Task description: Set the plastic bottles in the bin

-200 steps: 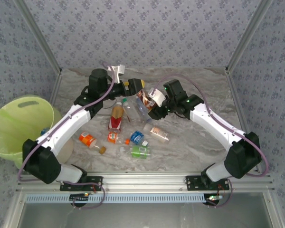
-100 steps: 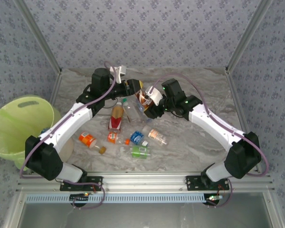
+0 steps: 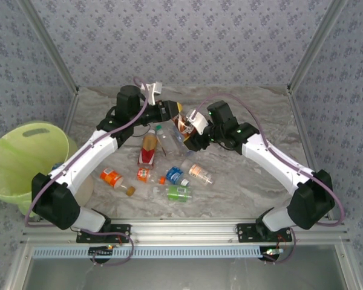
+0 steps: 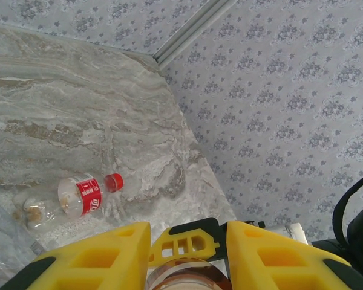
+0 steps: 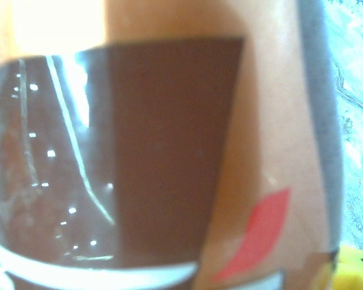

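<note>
Brown-labelled clear plastic bottle point(image 5: 169, 151) sat between left gripper point(image 4: 187, 241) fingers, close against right gripper point(image 3: 195, 122). Right had clamped; couldn't tell whether left had. Left needed firm hold before right let go. Round yellow-green plastic bin point(image 3: 27, 158) lay well left of left gripper.

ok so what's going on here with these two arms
Both arms meet over the far middle of the table, with a brown-labelled bottle between them. The right gripper seems to hold it; the left gripper has its yellow fingers on either side of it. Several more bottles lie on the table, and the bin stands off to the left.
</note>
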